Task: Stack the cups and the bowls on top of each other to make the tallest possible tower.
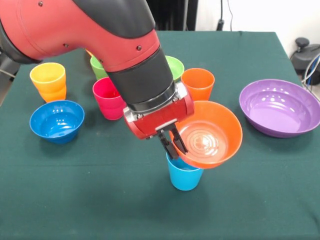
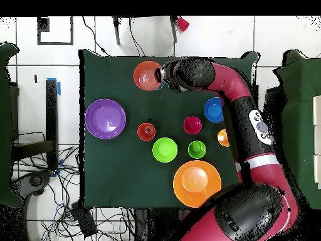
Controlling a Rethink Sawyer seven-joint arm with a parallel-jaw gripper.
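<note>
My gripper (image 1: 172, 143) is shut on the near rim of the smaller orange bowl (image 1: 210, 132). It holds the bowl tilted right over the upright light blue cup (image 1: 184, 176). I cannot tell whether bowl and cup touch. In the overhead view the gripper (image 2: 164, 76) and orange bowl (image 2: 148, 75) are at the table's far edge and the blue cup is almost hidden beneath them. Standing apart are a magenta cup (image 1: 107, 98), an orange cup (image 1: 198, 83), a yellow-orange cup (image 1: 48, 81), a green cup (image 1: 97, 66), a blue bowl (image 1: 56, 120), a purple bowl (image 1: 280, 107) and a light green bowl (image 1: 176, 66).
A large yellow-orange bowl (image 2: 197, 183) sits close to the robot's base, mostly hidden behind the arm in the front view. The arm (image 1: 100, 30) crosses over the middle cups. The table's green cloth (image 1: 100, 200) extends well past the blue cup's front.
</note>
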